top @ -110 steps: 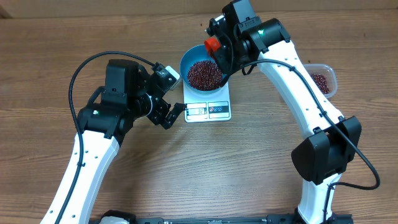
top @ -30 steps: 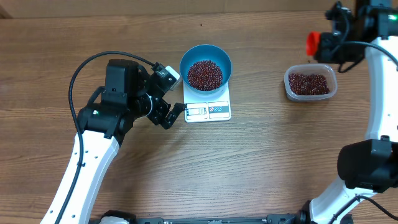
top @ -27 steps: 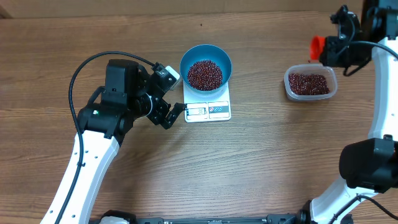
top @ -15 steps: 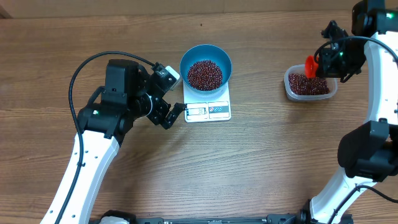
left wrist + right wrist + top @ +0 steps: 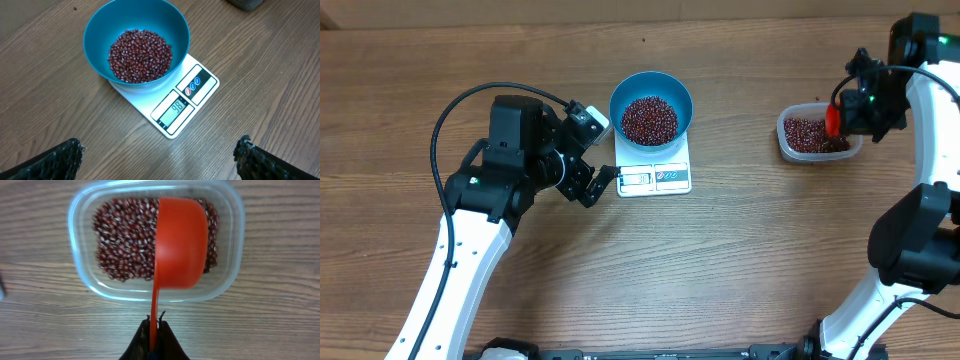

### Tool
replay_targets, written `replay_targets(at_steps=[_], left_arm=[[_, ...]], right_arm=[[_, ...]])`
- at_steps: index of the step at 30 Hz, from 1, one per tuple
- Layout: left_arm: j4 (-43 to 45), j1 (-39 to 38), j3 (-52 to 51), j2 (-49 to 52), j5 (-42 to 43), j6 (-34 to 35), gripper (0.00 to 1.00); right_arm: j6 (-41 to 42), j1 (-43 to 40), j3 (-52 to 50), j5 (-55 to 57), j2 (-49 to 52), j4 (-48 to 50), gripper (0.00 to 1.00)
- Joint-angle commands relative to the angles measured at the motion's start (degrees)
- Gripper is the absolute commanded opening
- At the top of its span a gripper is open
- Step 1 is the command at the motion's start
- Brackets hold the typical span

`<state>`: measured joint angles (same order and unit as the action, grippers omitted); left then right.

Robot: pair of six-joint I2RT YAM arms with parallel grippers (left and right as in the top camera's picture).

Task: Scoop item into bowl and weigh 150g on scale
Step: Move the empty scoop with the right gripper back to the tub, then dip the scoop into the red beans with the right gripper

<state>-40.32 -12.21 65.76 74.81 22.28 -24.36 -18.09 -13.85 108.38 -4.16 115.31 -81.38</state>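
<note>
A blue bowl (image 5: 651, 101) (image 5: 136, 44) holding a heap of dark red beans (image 5: 649, 119) (image 5: 140, 55) stands on the white scale (image 5: 655, 176) (image 5: 186, 102), whose display is lit. My left gripper (image 5: 601, 183) (image 5: 160, 159) hovers open just left of the scale, nothing between its fingers. My right gripper (image 5: 850, 112) (image 5: 155, 325) is shut on the handle of a red scoop (image 5: 833, 118) (image 5: 179, 245). The scoop's cup sits tilted on its side over the beans (image 5: 125, 237) in the clear tub (image 5: 819, 135) (image 5: 82, 275) at the right.
The wooden table (image 5: 720, 260) carries only the scale with its bowl and the clear tub. A black cable (image 5: 480, 95) loops over the left arm.
The right arm has brought the red scoop down from over the bowl into the tub and tilted it. The left arm, bowl and scale have not moved.
</note>
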Motion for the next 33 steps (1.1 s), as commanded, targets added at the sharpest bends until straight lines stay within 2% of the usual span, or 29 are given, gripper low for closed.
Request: replay_targets(at_steps=[1,22,33], left_arm=[[0.0,0.6,0.2,0.1,0.2,0.4,1.00],[0.1,0.6,0.2,0.1,0.2,0.4,0.99],[0.1,0.6,0.2,0.1,0.2,0.4,1.00]], right_arm=[[-0.4,-0.1,-2.1,1.8,0.0,1.7,0.04],[0.0,-0.1,-10.2,1.5,0.5,9.5,0.04],[0.0,0.0,-10.2,-6.5,0.8,9.2,0.04]])
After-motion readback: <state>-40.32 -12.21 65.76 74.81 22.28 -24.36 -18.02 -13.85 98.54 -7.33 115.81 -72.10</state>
